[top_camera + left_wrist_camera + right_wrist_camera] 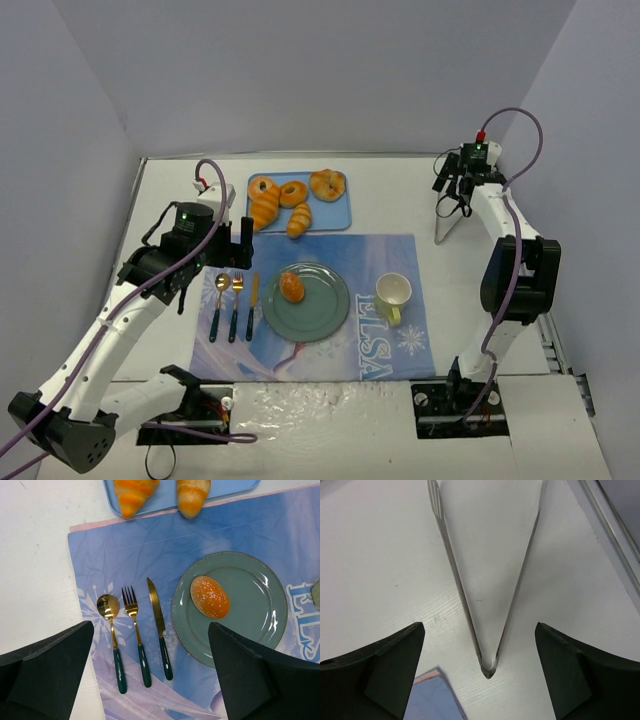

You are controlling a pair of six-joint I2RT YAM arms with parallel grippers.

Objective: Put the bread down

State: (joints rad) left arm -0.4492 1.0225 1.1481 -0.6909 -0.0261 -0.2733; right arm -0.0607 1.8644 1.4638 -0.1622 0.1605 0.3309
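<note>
The bread (pixel 291 288) is a small golden-orange oval bun lying left of centre on the grey-green plate (pixel 325 310), on the blue placemat. In the left wrist view the bread (pixel 210 596) rests on the plate (pixel 250 610), untouched. My left gripper (pixel 236 250) is open and empty, hovering above the cutlery just left of the plate; its dark fingers (pixel 260 675) frame the bottom corners there. My right gripper (pixel 452 200) is open and empty at the far right, above metal tongs (pixel 488 669) that lie spread on the white table between its fingers (pixel 375 675).
A blue tray (pixel 340 215) at the back holds several pastries, including two ridged rolls (pixel 132 492). A gold spoon (pixel 107 607), fork (pixel 131 607) and knife (pixel 154 605) lie left of the plate. A pale cup (pixel 393 293) stands to its right.
</note>
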